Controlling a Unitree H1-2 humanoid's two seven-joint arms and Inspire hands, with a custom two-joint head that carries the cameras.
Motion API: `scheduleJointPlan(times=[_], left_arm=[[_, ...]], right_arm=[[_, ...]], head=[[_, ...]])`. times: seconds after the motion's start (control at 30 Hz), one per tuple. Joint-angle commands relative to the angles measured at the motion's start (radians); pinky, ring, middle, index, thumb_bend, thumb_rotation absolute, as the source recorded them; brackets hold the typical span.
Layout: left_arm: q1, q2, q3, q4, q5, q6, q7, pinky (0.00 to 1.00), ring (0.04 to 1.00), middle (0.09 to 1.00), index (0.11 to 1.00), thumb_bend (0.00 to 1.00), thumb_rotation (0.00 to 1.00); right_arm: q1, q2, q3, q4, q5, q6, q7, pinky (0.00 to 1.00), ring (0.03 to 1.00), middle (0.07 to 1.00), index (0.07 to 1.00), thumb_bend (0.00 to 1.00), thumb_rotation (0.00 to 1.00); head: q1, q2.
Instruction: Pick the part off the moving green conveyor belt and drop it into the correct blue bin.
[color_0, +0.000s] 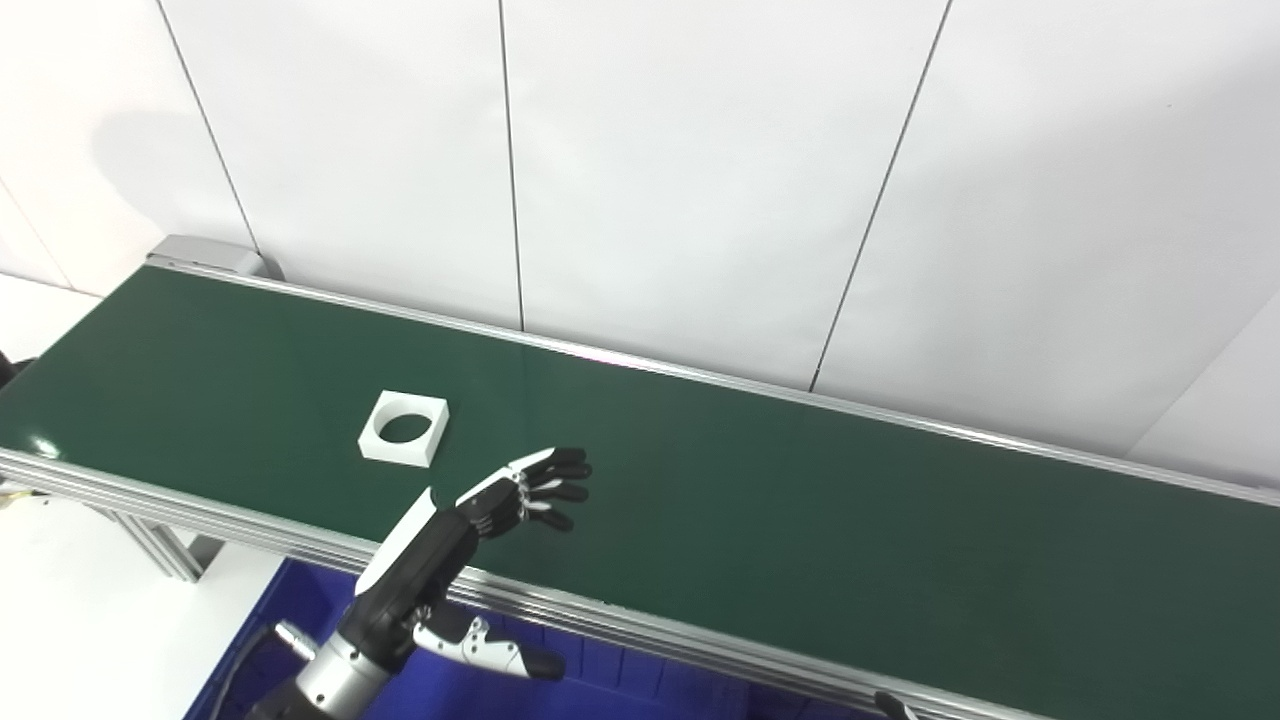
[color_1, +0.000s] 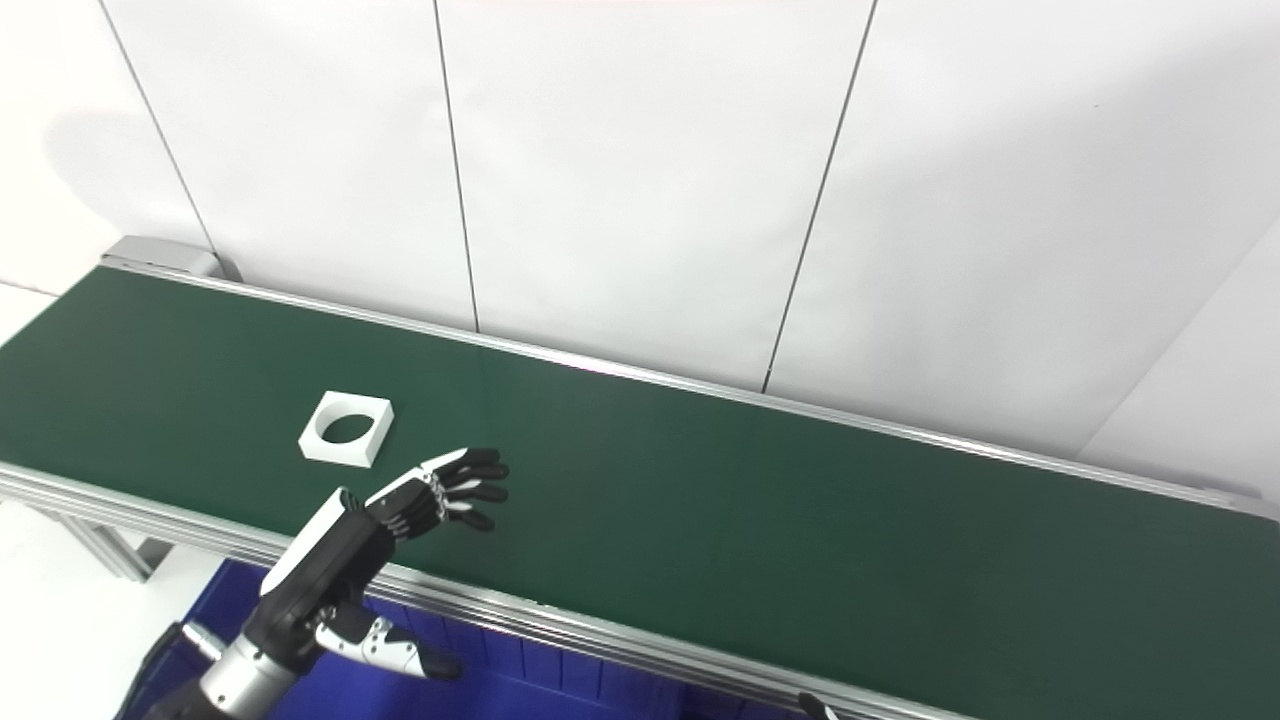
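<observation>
A white square part with a round hole (color_0: 404, 428) lies flat on the green conveyor belt (color_0: 760, 500), towards its left end; it also shows in the right eye view (color_1: 346, 428). My left hand (color_0: 480, 540) is open and empty, raised over the belt's near edge, its fingers spread just right of the part, its thumb hanging below the rail. It does not touch the part. Only a dark fingertip of my right hand (color_0: 893, 705) shows at the bottom edge.
A blue bin with dividers (color_0: 600, 680) sits below the belt's near aluminium rail (color_0: 640, 625). A white panelled wall (color_0: 700, 180) runs behind the belt. The belt's left end (color_0: 200, 255) is at the upper left.
</observation>
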Motion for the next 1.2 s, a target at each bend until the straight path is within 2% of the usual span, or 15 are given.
scheduleJointPlan(times=[0.0,0.37,0.63,0.9,1.0,1.1,1.17], left_arm=[[-0.025,0.03,0.016,-0.037,0.026,-0.024,0.004,0.7,0.824,0.88,0.886,0.91,0.31],[-0.084,0.086,0.05,-0.012,0.093,-0.024,0.029,0.71,0.826,0.876,0.884,0.89,0.29],[-0.115,0.11,0.067,0.019,0.126,-0.022,0.046,0.73,0.836,0.887,0.882,0.86,0.29],[-0.204,0.165,0.08,0.085,0.228,-0.014,0.046,0.74,0.845,0.903,0.885,0.82,0.35],[-0.244,0.19,0.081,0.11,0.292,0.009,0.042,0.77,0.855,0.904,0.89,0.82,0.35],[-0.275,0.213,0.073,0.109,0.375,0.065,0.033,0.81,0.869,0.915,0.906,0.81,0.39],[-0.301,0.218,0.066,0.111,0.442,0.118,0.034,0.79,0.861,0.916,0.905,0.82,0.4]], right_arm=[[0.004,0.011,-0.01,-0.024,0.013,-0.067,-0.02,0.62,0.732,0.831,0.903,0.79,0.0],[0.007,0.029,-0.024,-0.006,0.021,-0.148,-0.052,0.56,0.631,0.738,0.83,0.8,0.0],[0.0,0.029,-0.008,0.003,0.043,-0.153,-0.087,0.51,0.563,0.659,0.77,0.79,0.0],[-0.008,0.019,0.004,0.01,0.052,-0.153,-0.102,0.49,0.552,0.652,0.769,0.79,0.0],[-0.009,0.015,0.007,0.013,0.057,-0.153,-0.107,0.49,0.557,0.658,0.773,0.78,0.01],[-0.012,0.009,0.012,0.016,0.062,-0.153,-0.112,0.48,0.552,0.66,0.773,0.77,0.01],[-0.012,0.008,0.013,0.014,0.069,-0.153,-0.111,0.5,0.56,0.662,0.772,0.77,0.01]], head=[[-0.006,0.005],[-0.025,0.018],[-0.029,0.021],[-0.017,0.015],[-0.01,0.009],[-0.006,0.007],[-0.005,0.006]])
